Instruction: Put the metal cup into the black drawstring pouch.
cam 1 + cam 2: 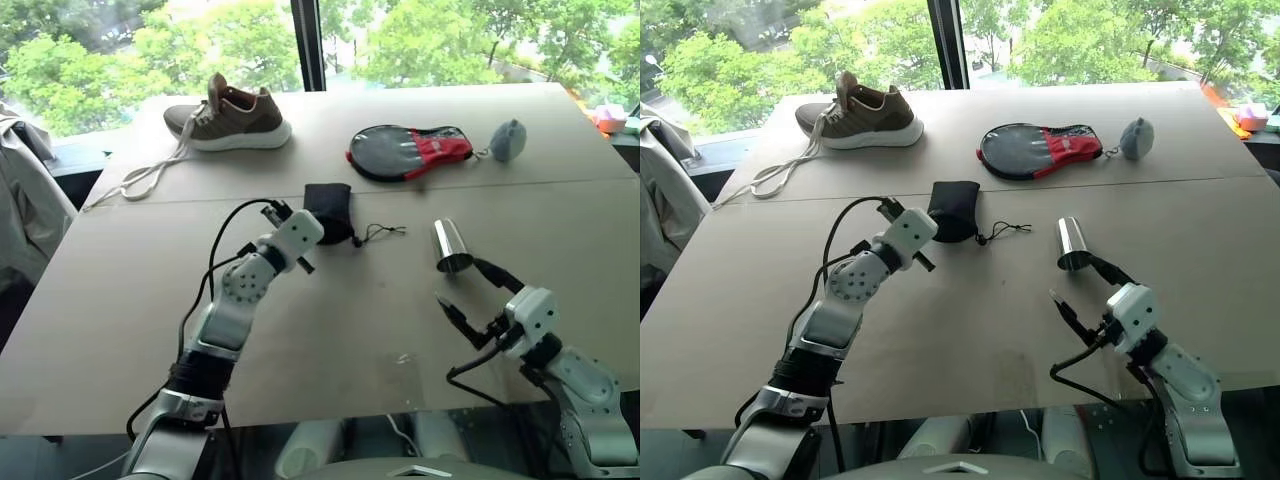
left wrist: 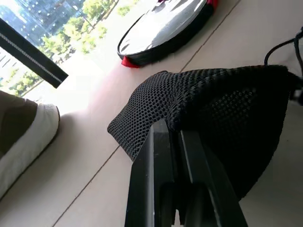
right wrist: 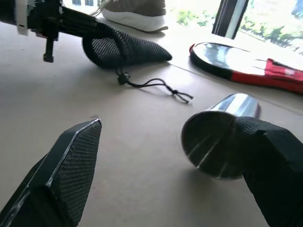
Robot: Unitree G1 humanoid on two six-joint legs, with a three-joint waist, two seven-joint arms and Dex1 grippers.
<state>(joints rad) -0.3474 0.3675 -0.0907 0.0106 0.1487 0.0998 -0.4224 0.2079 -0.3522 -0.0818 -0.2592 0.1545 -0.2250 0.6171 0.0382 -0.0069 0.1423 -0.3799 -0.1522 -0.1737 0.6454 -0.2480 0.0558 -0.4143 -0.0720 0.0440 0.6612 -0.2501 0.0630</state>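
The black drawstring pouch (image 1: 332, 210) lies on the table near its middle, its cord (image 1: 385, 232) trailing to the right. My left gripper (image 1: 311, 226) is shut on the pouch's near left edge; the left wrist view has both fingers (image 2: 163, 179) pressed together on the mesh fabric (image 2: 213, 109). To the right, the metal cup (image 1: 451, 246) lies on its side, wider end towards me. Just short of it, my right gripper (image 1: 473, 292) stands open. In the right wrist view the cup (image 3: 215, 142) sits ahead of the gap, close to one finger (image 3: 274, 165).
A brown shoe (image 1: 230, 118) with a long white lace (image 1: 150, 180) sits at the far left. A grey-and-red paddle-shaped case (image 1: 410, 152) and a small grey-blue soft object (image 1: 508, 140) lie at the far right. The table's front edge (image 1: 330, 415) is close.
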